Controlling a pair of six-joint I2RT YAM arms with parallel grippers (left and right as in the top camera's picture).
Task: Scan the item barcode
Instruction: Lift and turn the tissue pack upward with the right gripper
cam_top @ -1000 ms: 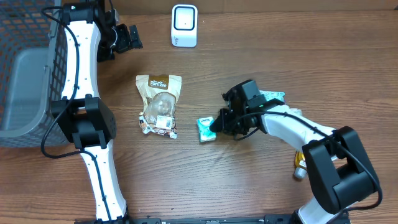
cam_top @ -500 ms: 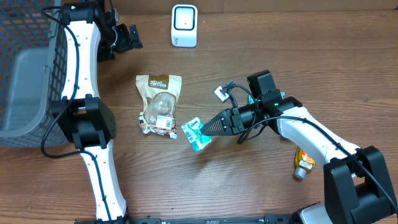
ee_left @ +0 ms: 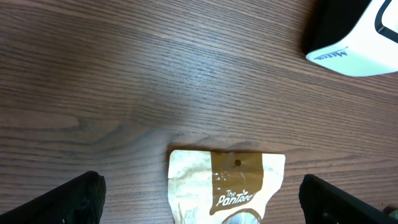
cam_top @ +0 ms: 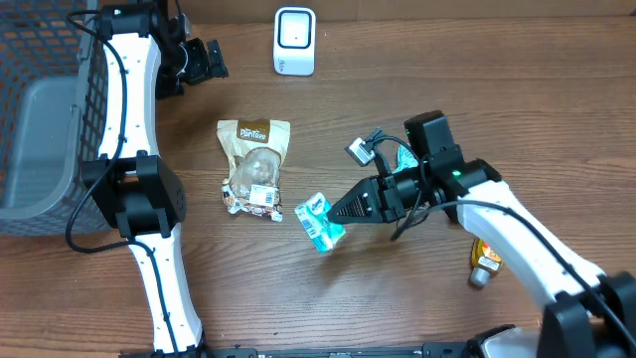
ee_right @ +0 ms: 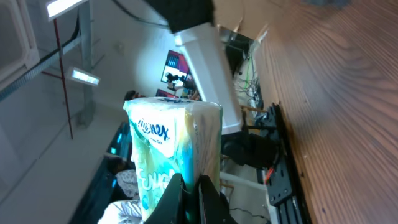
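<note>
Right hand (cam_top: 336, 213) clenches a small teal-and-white tissue packet (cam_top: 318, 221) above the wooden tabletop (cam_top: 397, 89) at centre frame, apparently to present its barcode to the white boxy scanner (cam_top: 294, 41) at top centre; left hand (cam_top: 204, 62) waits released.

My right gripper (cam_top: 338, 213), a second ago hunched low over tissue pack (cam_top: 318, 221) lying flat right of snack bag (cam_top: 254, 167), now stretched out sideways, fingers pointing toward bag. Pack now off wood, pinched by one end, tilted, shifted closer to bag's lower right corner. Elbow swung away from bag, uncovering more of bottle (cam_top: 484, 264).
</note>
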